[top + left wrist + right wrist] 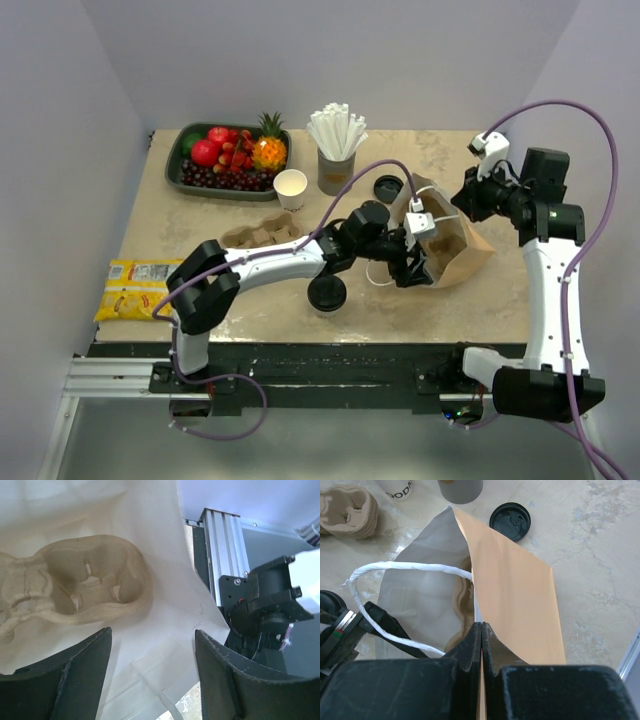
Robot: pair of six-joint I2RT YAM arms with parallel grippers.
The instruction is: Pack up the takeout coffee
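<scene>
Lidded coffee cup (326, 292) stands on table (480, 300) nr front edge, just beside L arm (280, 262), outside paper bag (465, 250). L gripper (152, 632) is in bag mouth, jaws apart, nothing btwn; pulp carrier (90, 587) lies inside. R gripper (481, 628) pinched together on bag rim. Behind: loose lid (388, 187), open cup (290, 187), straw cup (336, 170).

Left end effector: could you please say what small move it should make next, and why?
Probably back the left end effector out of the paper bag: its jaws stand open and empty, the carrier lies inside, the lidded cup stands outside.
</scene>
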